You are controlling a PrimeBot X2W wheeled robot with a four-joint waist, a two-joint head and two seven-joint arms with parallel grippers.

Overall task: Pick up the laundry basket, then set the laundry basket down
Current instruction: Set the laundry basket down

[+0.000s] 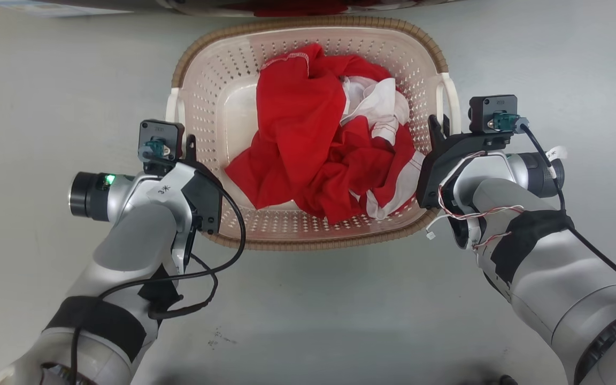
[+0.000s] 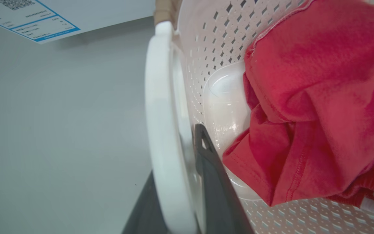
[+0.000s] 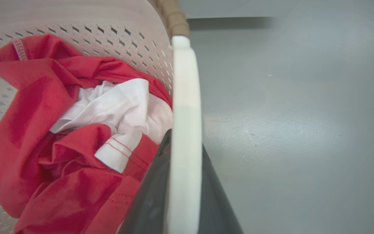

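The laundry basket (image 1: 308,243) is cream with perforated walls and a brown woven rim, and it lies centred between my arms. Inside is a heap of red clothes (image 1: 308,139) with a white garment (image 1: 377,101). My left gripper (image 1: 185,147) is shut on the basket's left white handle (image 2: 161,113), one dark finger (image 2: 213,169) inside the wall and the other outside. My right gripper (image 1: 440,128) is shut on the right white handle (image 3: 185,113) in the same way, with a dark finger (image 3: 154,195) on the basket side. Whether the basket touches the floor I cannot tell.
Grey floor (image 1: 46,80) spreads on all sides of the basket. Along the top edge is the dark rim of an appliance opening (image 1: 297,6) with red cloth in it. A white panel with a blue-edged label (image 2: 28,19) stands beyond the left handle.
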